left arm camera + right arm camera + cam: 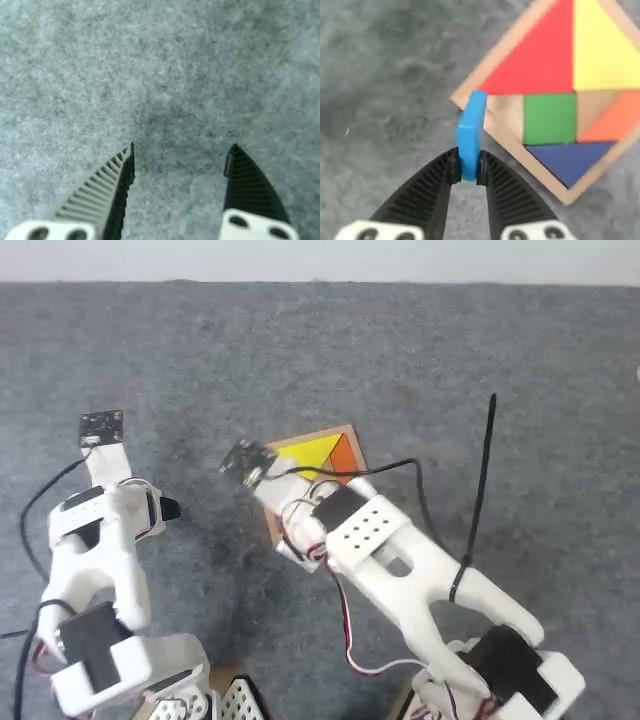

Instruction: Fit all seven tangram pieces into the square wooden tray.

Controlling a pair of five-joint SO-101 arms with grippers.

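- Pinching a light-blue piece [471, 131] edge-up in the right hand [468, 170], black fingers pressed tight on its lower end.
- Held right at the near corner of the square wooden tray [502, 59], top end of the piece overlapping the rim there.
- Just past that, flat in the tray: green square [550, 119], dark-blue triangle [567, 160], red triangle [540, 55], orange piece [610, 122], yellow triangle [600, 50].
- Bare wood between corner and green square.
- Off to the side, left hand [182, 145] spread wide over grey counter [160, 75], well apart from the tray.
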